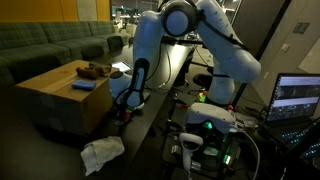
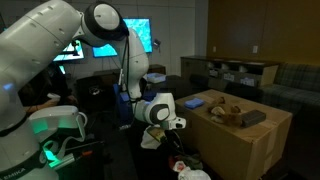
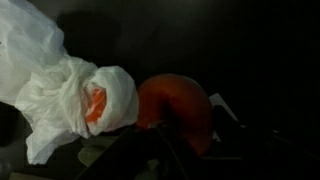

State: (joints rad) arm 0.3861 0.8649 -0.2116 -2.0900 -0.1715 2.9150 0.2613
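Round object (image 3: 178, 108): plain orange-red, unpatterned, darker towards its lower edge. Crumpled bag (image 3: 60, 95): translucent white, with an orange patch showing through its folds. Ground behind both: near black. Arm (image 1: 215, 45): white shells with black joints, noted in both exterior views. Box (image 1: 60, 100): plain tan cardboard. Flat item (image 1: 83, 86) on it: blue. Sofa (image 1: 50, 45): dull green. Rag (image 1: 102, 152) on the table: white. Base unit (image 1: 208, 125): lit bright green. Wall screen (image 2: 140, 35): cyan-blue in an exterior view.
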